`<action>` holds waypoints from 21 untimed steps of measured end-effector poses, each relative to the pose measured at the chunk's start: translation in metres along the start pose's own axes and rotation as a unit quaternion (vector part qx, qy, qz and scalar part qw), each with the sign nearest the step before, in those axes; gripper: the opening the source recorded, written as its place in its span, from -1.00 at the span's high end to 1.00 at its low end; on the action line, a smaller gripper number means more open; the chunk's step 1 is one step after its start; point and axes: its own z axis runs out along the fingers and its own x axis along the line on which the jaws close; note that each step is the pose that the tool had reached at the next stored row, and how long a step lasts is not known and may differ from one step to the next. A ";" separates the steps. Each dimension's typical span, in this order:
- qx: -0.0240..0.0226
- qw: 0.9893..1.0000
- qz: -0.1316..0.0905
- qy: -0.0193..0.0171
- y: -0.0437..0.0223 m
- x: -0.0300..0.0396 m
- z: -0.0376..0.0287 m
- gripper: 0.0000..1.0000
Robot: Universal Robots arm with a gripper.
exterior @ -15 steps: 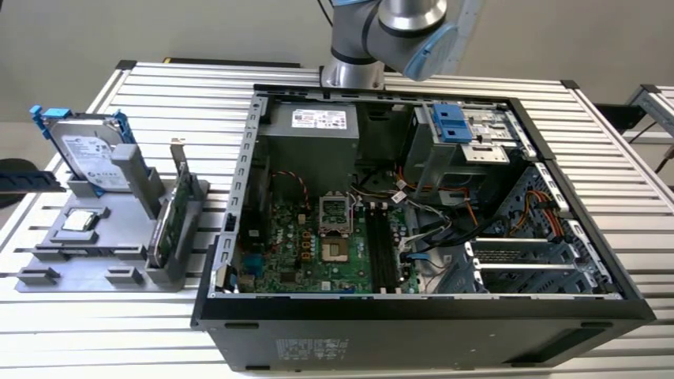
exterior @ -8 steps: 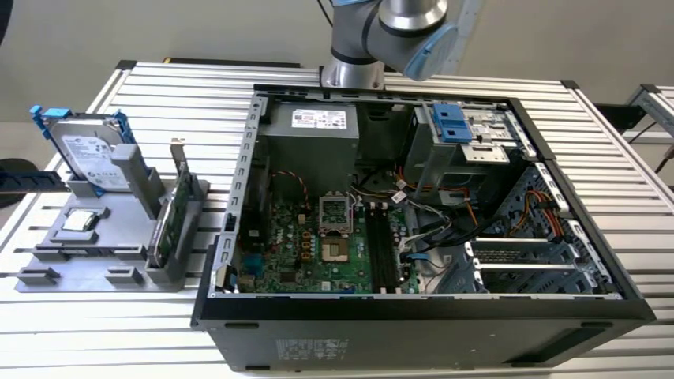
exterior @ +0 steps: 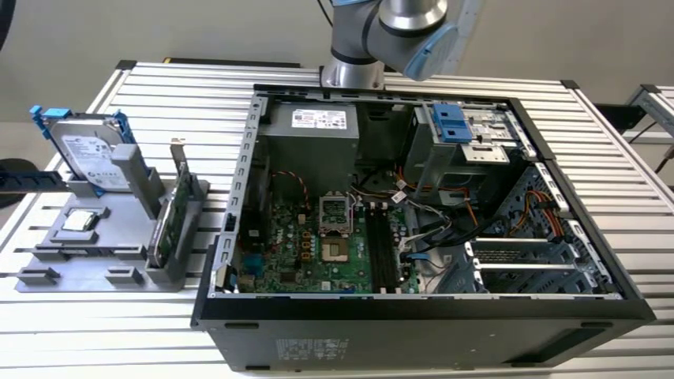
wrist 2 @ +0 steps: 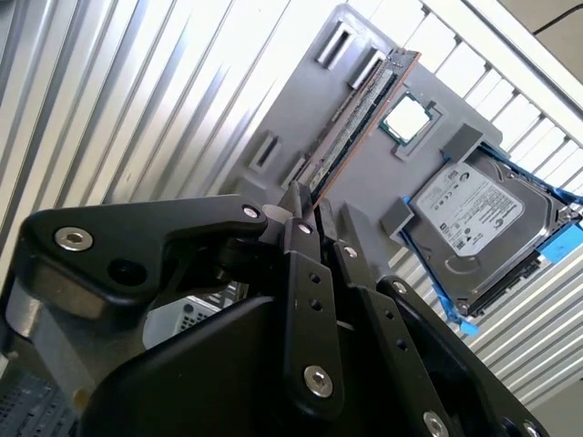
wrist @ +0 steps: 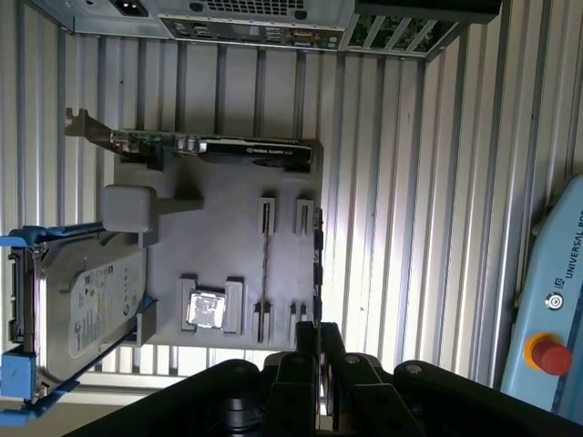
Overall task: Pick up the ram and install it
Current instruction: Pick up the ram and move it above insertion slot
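The ram [wrist 2: 364, 114] is a long thin dark stick standing on edge in a slot of the grey holder [wrist 2: 301, 100], beside a square processor chip [wrist 2: 405, 118]. In the first wrist view the ram [wrist: 265, 264] appears edge-on as a thin line on the holder [wrist: 228, 246]. My gripper [wrist 2: 319, 205] hangs above the holder's edge, its black fingers [wrist: 305, 350] closed on another ram stick. The motherboard's long black slots [exterior: 381, 249] lie inside the open computer case [exterior: 421, 308].
On the holder [exterior: 95, 268] stand a silver hard drive with blue rails [exterior: 90, 154] and a green card with a metal bracket [exterior: 169, 213]. The arm [exterior: 390, 39] rises behind the case. A control pendant with a red button [wrist: 547, 350] lies on the slatted table [exterior: 632, 237].
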 end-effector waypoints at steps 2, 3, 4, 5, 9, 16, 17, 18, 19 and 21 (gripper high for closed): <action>0.000 1.000 0.000 0.000 0.0014 0.0000 0.0001 1.00; 0.000 1.000 0.000 0.000 0.0022 -0.0001 0.0000 1.00; 0.000 1.000 0.000 0.000 0.0029 -0.0001 0.0000 1.00; 0.000 1.000 0.000 0.000 0.0036 -0.0001 0.0000 1.00; 0.000 1.000 0.000 0.000 0.0060 -0.0002 0.0000 1.00; 0.000 1.000 0.000 0.000 0.0102 -0.0004 0.0000 1.00; 0.000 1.000 0.000 0.000 0.0108 -0.0004 0.0000 1.00; 0.000 1.000 0.000 0.000 0.0113 -0.0004 -0.0001 1.00; 0.000 1.000 0.000 0.000 0.0119 -0.0005 -0.0001 1.00; 0.000 1.000 0.000 0.000 0.0132 -0.0005 -0.0001 1.00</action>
